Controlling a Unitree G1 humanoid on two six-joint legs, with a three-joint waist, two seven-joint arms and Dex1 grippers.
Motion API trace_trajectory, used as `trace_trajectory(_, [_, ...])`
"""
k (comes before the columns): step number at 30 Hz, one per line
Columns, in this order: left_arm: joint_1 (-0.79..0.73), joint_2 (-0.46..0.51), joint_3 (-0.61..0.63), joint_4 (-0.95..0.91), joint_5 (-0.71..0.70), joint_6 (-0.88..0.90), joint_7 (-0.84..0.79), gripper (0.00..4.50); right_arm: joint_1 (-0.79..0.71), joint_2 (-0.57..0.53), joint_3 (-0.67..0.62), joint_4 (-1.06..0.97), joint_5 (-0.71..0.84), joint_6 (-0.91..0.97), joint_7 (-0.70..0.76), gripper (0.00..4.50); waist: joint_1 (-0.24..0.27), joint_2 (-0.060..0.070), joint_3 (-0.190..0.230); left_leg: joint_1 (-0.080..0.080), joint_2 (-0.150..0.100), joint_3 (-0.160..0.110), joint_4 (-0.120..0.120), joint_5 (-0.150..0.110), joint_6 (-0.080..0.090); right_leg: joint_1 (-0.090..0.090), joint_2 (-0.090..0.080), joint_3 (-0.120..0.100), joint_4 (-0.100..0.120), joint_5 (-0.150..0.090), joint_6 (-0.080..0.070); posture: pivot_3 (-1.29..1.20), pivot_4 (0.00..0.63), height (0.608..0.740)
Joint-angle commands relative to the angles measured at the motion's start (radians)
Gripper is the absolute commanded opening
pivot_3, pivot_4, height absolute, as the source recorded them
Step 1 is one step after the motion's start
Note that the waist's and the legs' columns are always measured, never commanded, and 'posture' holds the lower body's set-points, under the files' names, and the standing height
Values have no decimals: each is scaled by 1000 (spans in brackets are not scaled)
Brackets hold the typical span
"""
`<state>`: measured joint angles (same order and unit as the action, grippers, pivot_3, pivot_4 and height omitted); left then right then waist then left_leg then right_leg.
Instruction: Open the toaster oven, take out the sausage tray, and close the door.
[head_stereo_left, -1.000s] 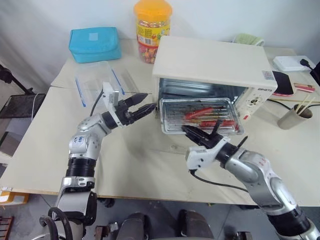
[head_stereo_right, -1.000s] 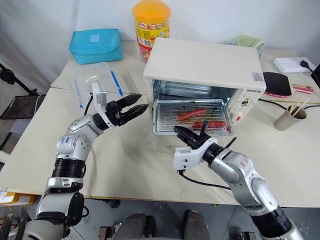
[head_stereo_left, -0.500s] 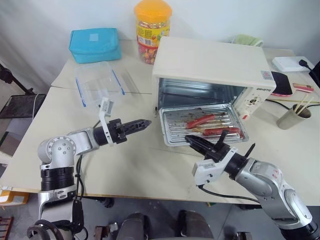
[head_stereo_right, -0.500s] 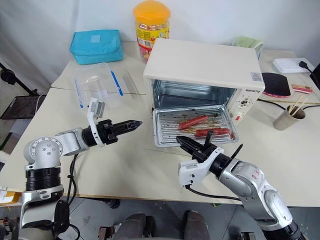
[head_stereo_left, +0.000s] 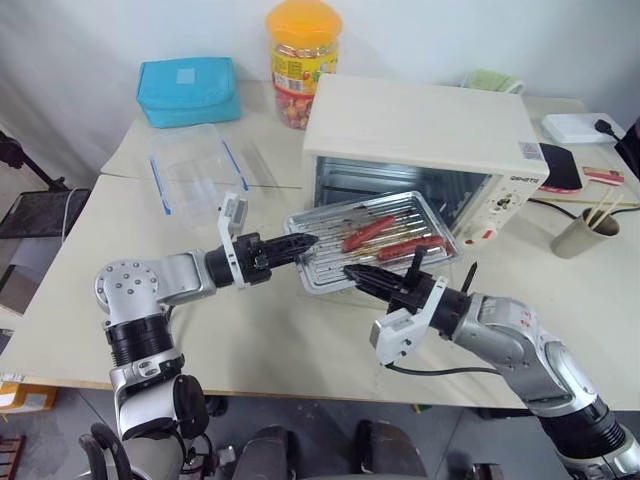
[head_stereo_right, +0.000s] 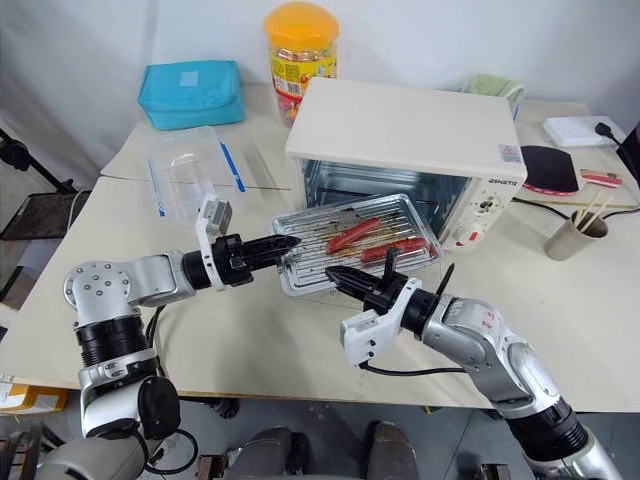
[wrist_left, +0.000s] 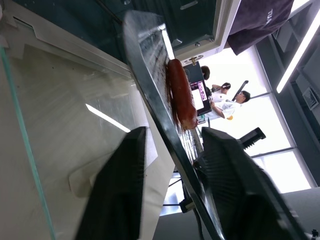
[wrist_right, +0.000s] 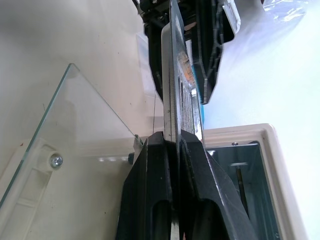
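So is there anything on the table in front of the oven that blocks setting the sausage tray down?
Nothing visible does. The sausage tray is out of the toaster oven, held at its front edge by the right gripper. The open glass door lies flat beneath it; the table nearer the robot looks bare.

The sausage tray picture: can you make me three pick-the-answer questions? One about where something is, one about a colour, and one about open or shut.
1. Where is the sausage tray?
A. deep inside the toaster oven
B. held up in front of it
C. on the floor

2. What colour is the soft pouch?
A. blue
B. red
C. black

3. The right gripper has its jaws:
A. wide open
B. shut on the tray's rim
C. holding a cup

Answers: B, the tray hangs outside the oven's mouth. A, the pouch is bright blue. B, the right wrist view shows both jaws pinching the rim.
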<state>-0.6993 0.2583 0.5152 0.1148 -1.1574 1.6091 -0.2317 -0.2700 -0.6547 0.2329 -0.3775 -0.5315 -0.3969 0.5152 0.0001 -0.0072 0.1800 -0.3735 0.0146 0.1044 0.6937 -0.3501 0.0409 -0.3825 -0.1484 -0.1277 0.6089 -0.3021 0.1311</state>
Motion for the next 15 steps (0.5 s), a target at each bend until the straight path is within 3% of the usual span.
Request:
trace_trajectory(1, [-5,-9,28,21,-71,5,69,656,-15,9,2,-13,37,-32,3,44,0,0,0,0,0,0,0,0,0,0,0,0,0,0,0,0,150,740])
trace_trajectory(3, [-12,-35,61,59,-103,5,143,251,-12,5,9,-8,53,-45,15,44,0,0,0,0,0,-1,0,0,0,0,0,0,0,0,0,0,150,740])
trace_trajectory(9, [1,-52,80,151,-287,5,309,45,5,27,-19,5,166,-29,40,44,-1,0,0,2,0,-1,0,0,0,3,0,-1,-1,0,0,0,150,740])
trace_trajectory(15, [20,9,61,226,-495,-57,488,41,22,-16,-50,-5,263,-74,83,1910,-1,0,0,3,0,-3,0,0,0,5,0,-1,-1,0,0,0,150,740])
